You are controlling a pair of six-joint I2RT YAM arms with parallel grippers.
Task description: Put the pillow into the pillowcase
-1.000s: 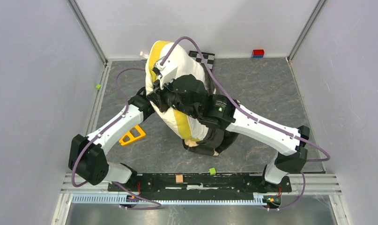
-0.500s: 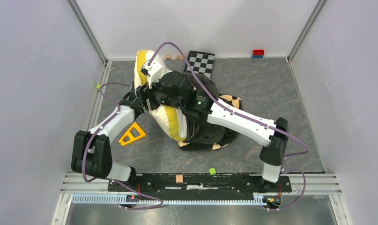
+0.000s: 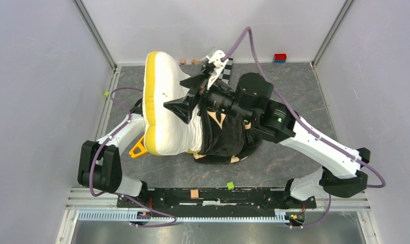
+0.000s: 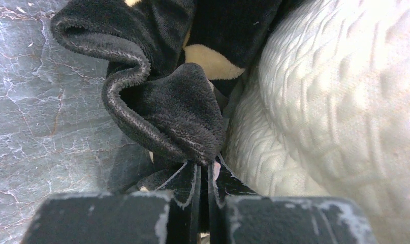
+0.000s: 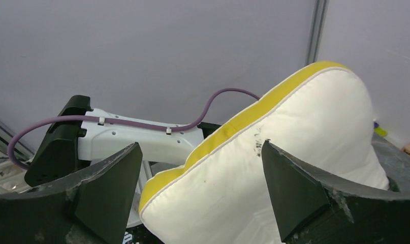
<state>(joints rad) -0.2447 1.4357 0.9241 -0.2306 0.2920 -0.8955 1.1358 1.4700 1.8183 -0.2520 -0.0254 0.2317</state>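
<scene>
The cream-white pillow (image 3: 169,109) with its yellow side band lies left of centre, its right end inside the black pillowcase (image 3: 225,137) with tan motifs. My right gripper (image 3: 186,96) stands open over the pillow's right part. The right wrist view shows its fingers (image 5: 108,188) spread wide, with the pillow (image 5: 274,168) beyond them. From above, my left gripper is hidden under the pillow. In the left wrist view, my left gripper (image 4: 205,170) is shut on a fold of the pillowcase (image 4: 167,109), and the quilted pillow (image 4: 335,101) bulges to the right.
An orange triangle (image 3: 137,148) pokes out under the pillow's near left corner. A checkered board (image 3: 226,67), two tan blocks (image 3: 189,61) and a red-blue block (image 3: 280,57) sit by the back wall. Small green (image 3: 230,185) and tan (image 3: 194,193) cubes lie near the front rail.
My right gripper has opened, let go of the pillow and moved up. The pillow has tipped to the left but still stands tall. The left gripper stays shut.
</scene>
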